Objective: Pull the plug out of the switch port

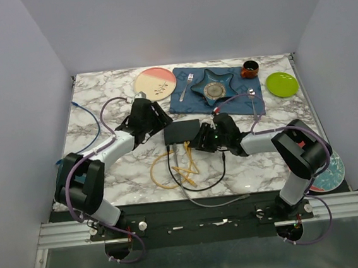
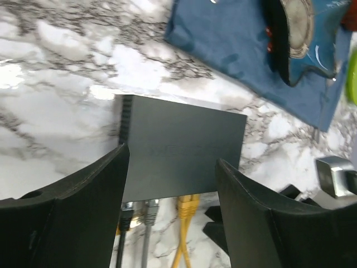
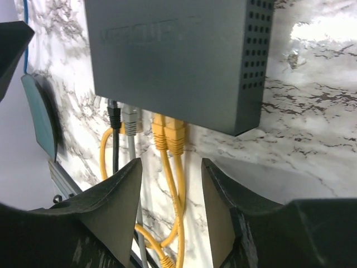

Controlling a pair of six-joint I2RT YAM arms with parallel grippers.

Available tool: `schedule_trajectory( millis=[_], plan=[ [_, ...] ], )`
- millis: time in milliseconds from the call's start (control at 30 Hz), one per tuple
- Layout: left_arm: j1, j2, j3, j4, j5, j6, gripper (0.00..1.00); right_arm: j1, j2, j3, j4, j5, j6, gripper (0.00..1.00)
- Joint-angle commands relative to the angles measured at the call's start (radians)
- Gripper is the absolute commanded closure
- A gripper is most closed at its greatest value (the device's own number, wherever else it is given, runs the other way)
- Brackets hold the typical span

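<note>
Marble-patterned tabletop [image 1: 106,172], white with grey veining, inside a plain pale enclosure, is carrying the following.

Switch [image 1: 182,132] [image 2: 184,139] [image 3: 173,56]: a flat matte-black box. It is lying flat near the middle of the tabletop, just near of the dark blue placemat [image 1: 185,103], with its socket edge facing the near side.

Plugs: four are sitting in that near edge. They are a black plug [image 3: 114,118], a grey plug [image 3: 130,120] and two yellow plugs [image 3: 168,137] side by side. The yellow cables [image 1: 182,168] are looping over the marble toward the near edge.

Left arm [image 1: 113,146]: it is reaching in from the left. The left jaws are standing wide apart and holding nothing, at the switch's left side. Its fingers [image 2: 83,206] are framing the box in the wrist view. Whether they are touching it cannot be told.

Right arm [image 1: 262,142]: it is reaching in from the right. The right jaws are partly open at the socket edge. Its fingers [image 3: 111,206] are straddling the two yellow leads just below their plugs, with a gap showing on either side, so nothing is being gripped.

Other items:
- A star-shaped blue dish [image 1: 215,86] and a fork [image 1: 189,84] are resting on the placemat.
- A pink plate [image 1: 155,81] is lying just left of the placemat.
- A dark cup [image 1: 249,69] is standing at the far edge.
- A green plate [image 1: 282,84] is lying far right.
- A teal plate [image 1: 332,171] is lying near right, partly hidden by the right arm.
- A blue cable [image 1: 86,121] is trailing along the left side.
</note>
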State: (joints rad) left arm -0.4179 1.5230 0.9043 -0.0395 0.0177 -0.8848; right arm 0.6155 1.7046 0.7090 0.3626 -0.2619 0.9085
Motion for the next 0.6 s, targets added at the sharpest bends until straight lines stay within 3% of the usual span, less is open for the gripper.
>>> schedule_trajectory(
  millis=[0, 167, 567],
  plan=[
    [-0.042, 0.11, 0.057, 0.072, 0.148, 0.017, 0.29, -0.022, 0.061, -0.025, 0.099, -0.055, 0.064, 0.46],
    [-0.061, 0.169, 0.064, 0.098, 0.176, 0.021, 0.34, -0.043, 0.099, -0.052, 0.214, -0.095, 0.13, 0.47],
    [-0.061, 0.252, 0.084, 0.073, 0.172, 0.02, 0.37, -0.057, 0.165, -0.029, 0.268, -0.077, 0.216, 0.52]
  ],
)
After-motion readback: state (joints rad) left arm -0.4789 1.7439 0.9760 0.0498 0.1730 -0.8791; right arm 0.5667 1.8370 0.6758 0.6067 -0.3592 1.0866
